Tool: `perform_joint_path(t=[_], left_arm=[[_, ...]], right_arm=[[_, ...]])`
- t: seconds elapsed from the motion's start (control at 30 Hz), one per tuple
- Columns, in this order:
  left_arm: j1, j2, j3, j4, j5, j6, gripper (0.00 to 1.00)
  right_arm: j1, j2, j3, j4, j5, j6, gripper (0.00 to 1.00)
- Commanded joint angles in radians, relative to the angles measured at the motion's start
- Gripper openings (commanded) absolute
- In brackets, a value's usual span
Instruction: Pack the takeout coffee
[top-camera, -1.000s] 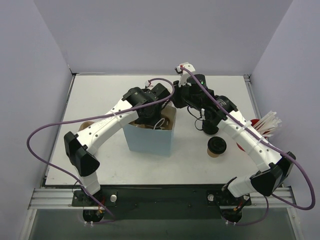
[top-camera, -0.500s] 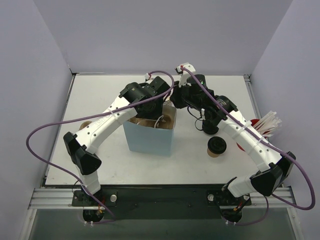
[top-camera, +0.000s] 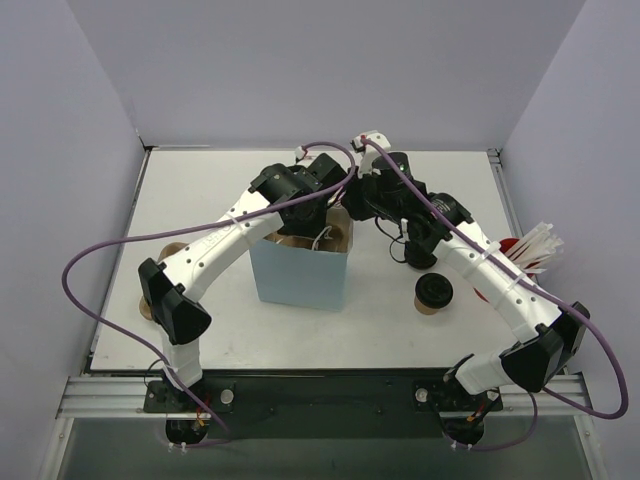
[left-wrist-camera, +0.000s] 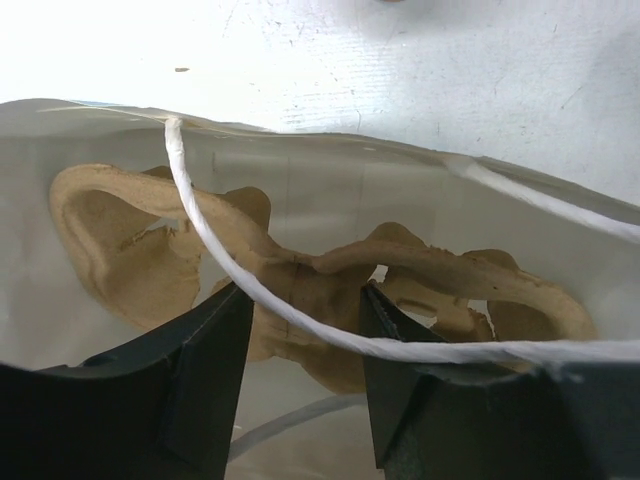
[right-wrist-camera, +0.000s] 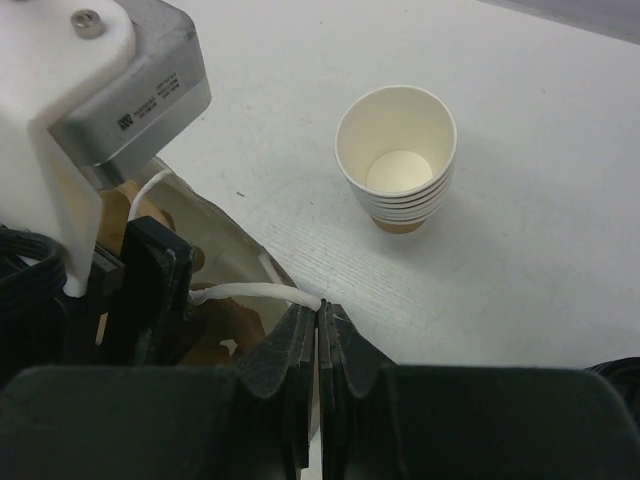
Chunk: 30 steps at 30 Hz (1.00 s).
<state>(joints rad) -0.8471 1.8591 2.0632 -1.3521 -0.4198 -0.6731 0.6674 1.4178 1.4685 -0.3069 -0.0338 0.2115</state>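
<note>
Left gripper (left-wrist-camera: 305, 315), its dark angular fingers (left-wrist-camera: 205, 370) spread apart and holding nothing, hangs over the mouth of a light blue paper bag (top-camera: 300, 278). Beneath it lies a rough tan moulded-pulp cup carrier (left-wrist-camera: 330, 290); a white twisted cord (left-wrist-camera: 212, 240) loops across in front of the fingers. Right gripper (right-wrist-camera: 320, 318), at the bag's far-right rim, is pinched tight on a thin white handle cord (right-wrist-camera: 250, 293). Beyond it, a stack of lidless white-lined paper cups (right-wrist-camera: 397, 160). The takeout coffee (top-camera: 433, 292), round black lid on, sits on the matte white table (top-camera: 200, 190), nearer the robot than that gripper, well apart
</note>
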Motion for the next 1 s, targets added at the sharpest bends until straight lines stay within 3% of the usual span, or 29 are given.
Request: perform_joint_path(t=[0.0,0.27,0.63,0.8,0.97], left_arm=[[0.002,-0.046,0.046,-0.148,-0.054,-0.01,0.54],[0.005,-0.132,-0.018,-0.072,-0.039,-0.016,0.46],[0.006,-0.242,-0.216,0.129,0.041,-0.026,0.36],[0.008,-0.333,-0.316,0.315,0.061,-0.013,0.25],[0.028,-0.417,-0.428,0.451,0.073,-0.017,0.25]], right_arm=[[-0.003,-0.019,-0.019,-0.008,-0.011,0.016,0.0],[-0.005,-0.022,-0.019,-0.011,-0.009,0.011,0.0],[-0.006,-0.01,0.01,-0.015,-0.015,0.02,0.0],[-0.006,-0.008,0.006,-0.018,-0.025,0.032,0.0],[-0.006,-0.008,0.007,-0.023,-0.025,0.037,0.0]])
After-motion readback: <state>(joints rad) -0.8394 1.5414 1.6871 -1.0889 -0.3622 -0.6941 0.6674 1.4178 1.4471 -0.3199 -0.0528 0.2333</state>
